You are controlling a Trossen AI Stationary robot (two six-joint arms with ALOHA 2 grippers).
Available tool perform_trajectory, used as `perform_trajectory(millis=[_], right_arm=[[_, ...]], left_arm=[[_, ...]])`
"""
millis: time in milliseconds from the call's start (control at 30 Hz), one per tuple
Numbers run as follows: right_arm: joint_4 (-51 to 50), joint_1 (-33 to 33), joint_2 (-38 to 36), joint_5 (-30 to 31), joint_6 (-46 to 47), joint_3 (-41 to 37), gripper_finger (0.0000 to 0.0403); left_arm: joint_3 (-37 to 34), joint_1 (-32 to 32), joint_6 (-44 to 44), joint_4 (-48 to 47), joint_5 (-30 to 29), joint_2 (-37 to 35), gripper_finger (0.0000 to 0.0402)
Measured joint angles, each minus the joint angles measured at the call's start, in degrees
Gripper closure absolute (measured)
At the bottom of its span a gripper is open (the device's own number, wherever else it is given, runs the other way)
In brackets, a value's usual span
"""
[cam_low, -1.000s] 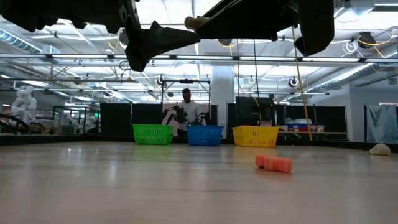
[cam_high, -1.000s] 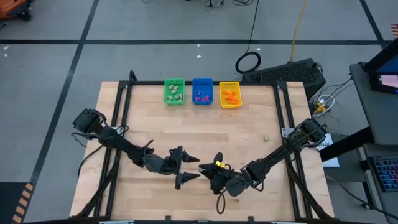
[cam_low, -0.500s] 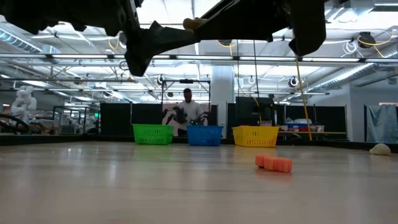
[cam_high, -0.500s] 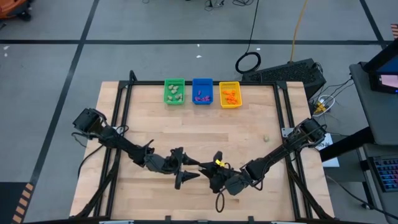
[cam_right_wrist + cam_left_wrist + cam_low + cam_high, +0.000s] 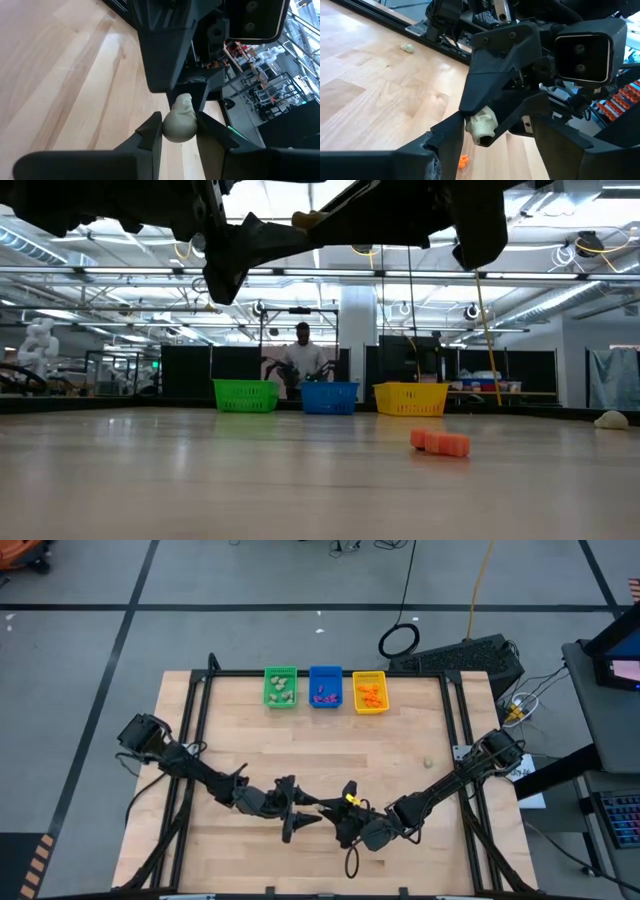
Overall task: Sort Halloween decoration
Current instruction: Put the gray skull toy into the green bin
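Observation:
A pale skull-shaped trinket [image 5: 180, 120] of the Halloween decoration hangs in the air over the table's near middle, with my right gripper [image 5: 180, 131] shut on it. My left gripper [image 5: 310, 813] faces it from the table's left. It is open, and its fingers stand on either side of the trinket [image 5: 481, 125]. An orange trinket [image 5: 440, 443] and another pale one [image 5: 427, 764] lie loose on the wood. More trinkets lie in the green [image 5: 280, 687], blue [image 5: 325, 686] and yellow [image 5: 369, 692] bins at the far edge. My right gripper pinches the pale trinket's rounded lower half [image 5: 176, 131] between its two fingertips, only at their free ends. The fingers reach nearly level from the table's right. The trinket is lifted clear of the table. My left gripper has one fingertip [image 5: 454, 131] right beside the trinket; whether it touches, I cannot tell.
The black frame rails [image 5: 190, 770] run along the table's left and right sides. Bare wood lies between the arms and the three bins. A person [image 5: 300, 360] stands in the room beyond the table.
My left gripper's fingers have drawn closer together around the pale trinket. Both arms have stayed where they were, and the trinket has kept still in the right gripper.

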Motion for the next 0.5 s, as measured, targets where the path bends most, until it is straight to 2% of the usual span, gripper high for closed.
perform_trajectory(millis=[267, 500], right_arm=[[0.2, -0.1, 0.0, 0.0, 0.5, 0.0, 0.0323], [0.3, -0.2, 0.0, 0.0, 0.7, 0.0, 0.0323]], left_arm=[[0.0, 1.0, 0.0, 0.0, 0.3, 0.0, 0.0205], [0.0, 1.2, 1.6, 0.0, 0.9, 0.0, 0.0254]])
